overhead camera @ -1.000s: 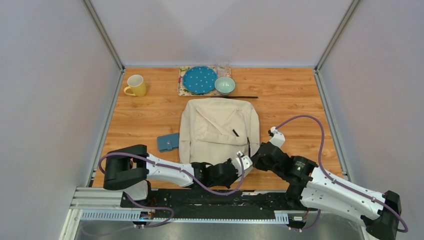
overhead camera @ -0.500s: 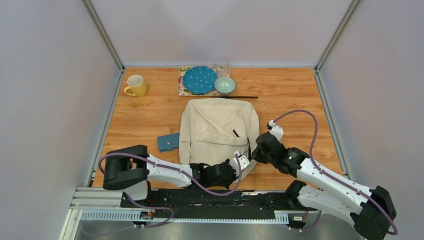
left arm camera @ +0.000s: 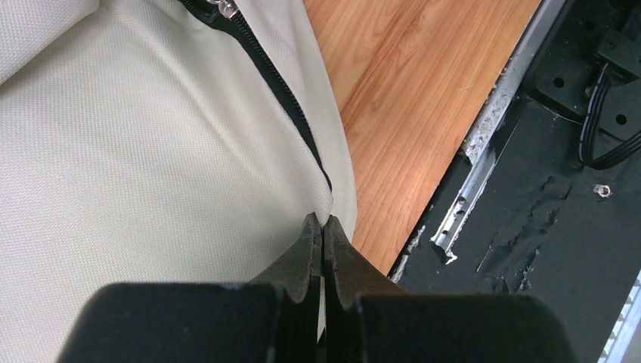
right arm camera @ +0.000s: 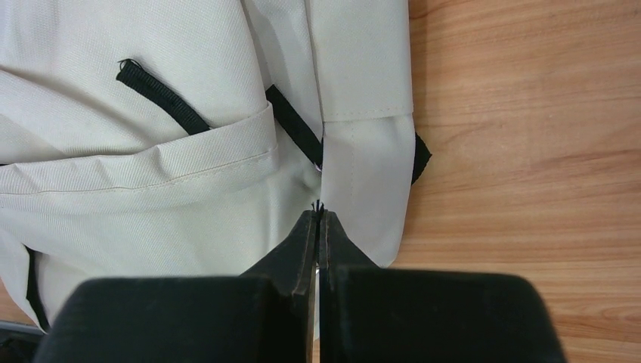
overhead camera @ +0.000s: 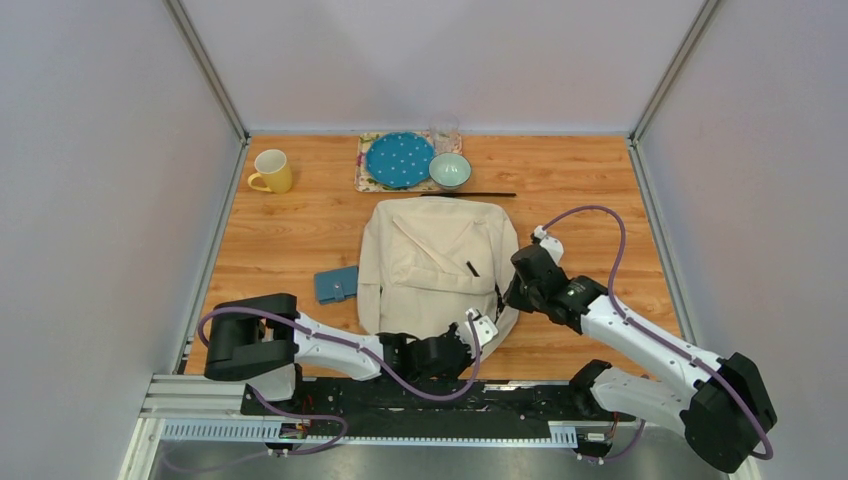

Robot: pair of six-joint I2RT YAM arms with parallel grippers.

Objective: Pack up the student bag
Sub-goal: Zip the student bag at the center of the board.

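The student bag, a big cream backpack with black zippers, lies flat in the middle of the wooden table. My left gripper sits at its near right corner. In the left wrist view it is shut, pinching a fold of the bag's cream fabric just below the end of the black zipper. My right gripper is at the bag's right edge. In the right wrist view it is shut over the bag, with a small black frayed tuft of a zipper pull sticking out between the tips.
A blue wallet lies left of the bag. At the back stand a yellow mug, a blue dotted plate on a mat, a bowl and a glass. A thin black stick lies behind the bag. The metal rail runs along the near edge.
My left gripper has shut on the bag's near right corner. My right arm has moved away from me along the bag's right edge, its gripper staying shut.
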